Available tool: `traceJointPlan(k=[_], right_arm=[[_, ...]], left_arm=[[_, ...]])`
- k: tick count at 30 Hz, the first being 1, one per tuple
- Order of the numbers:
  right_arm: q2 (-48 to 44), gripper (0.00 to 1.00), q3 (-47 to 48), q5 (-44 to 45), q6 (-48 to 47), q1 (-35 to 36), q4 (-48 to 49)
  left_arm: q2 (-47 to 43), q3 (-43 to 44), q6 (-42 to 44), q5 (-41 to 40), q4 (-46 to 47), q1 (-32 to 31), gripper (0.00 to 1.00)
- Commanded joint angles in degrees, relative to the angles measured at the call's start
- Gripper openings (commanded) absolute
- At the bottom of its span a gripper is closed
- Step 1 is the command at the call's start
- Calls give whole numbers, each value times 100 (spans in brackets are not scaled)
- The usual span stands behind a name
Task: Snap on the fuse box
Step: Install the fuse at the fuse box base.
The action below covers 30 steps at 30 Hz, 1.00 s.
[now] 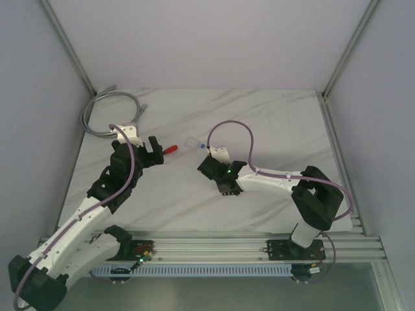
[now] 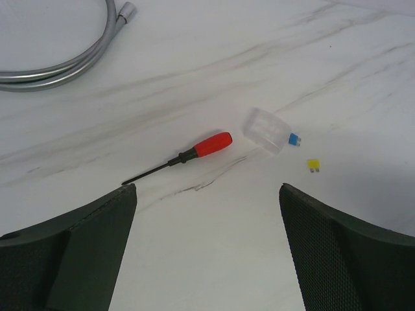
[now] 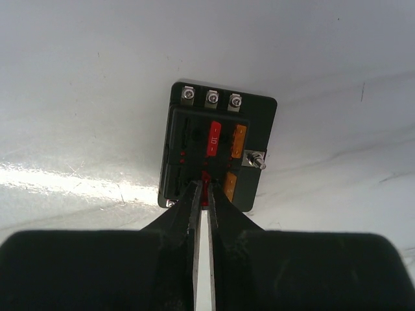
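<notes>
Table (image 1: pixel 259 116): fuse box (image 3: pixel 217 139), screwdriver (image 2: pixel 188 154), clear cover (image 2: pixel 266 129), blue fuse (image 2: pixel 294 138), yellow fuse (image 2: pixel 314 165), hose (image 2: pixel 65 68).

High rear overhead, left wrist facing screwdriver (image 2: pixel 207 146) shared with overhead, right wrist close above fuse box (image 3: pixel 217 155)

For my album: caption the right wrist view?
Nearly closed right hand poised over the black fuse box on a white table.
</notes>
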Motion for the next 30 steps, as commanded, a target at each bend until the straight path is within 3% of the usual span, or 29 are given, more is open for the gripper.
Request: traceJointPlan(k=[1, 6, 9, 30], right_arm=[[156, 13, -4, -314, 3, 14, -44], [78, 24, -4, -324, 276, -16, -54], [-35, 25, -17, -330, 406, -74, -55], [-358, 20, -110, -611, 438, -404, -60]], left_arm=[[-44, -28, -16, 37, 4, 30, 100], [-39, -25, -24, 72, 6, 30, 100], [-48, -31, -29, 72, 7, 30, 100], [-57, -43, -60, 94, 11, 28, 100]])
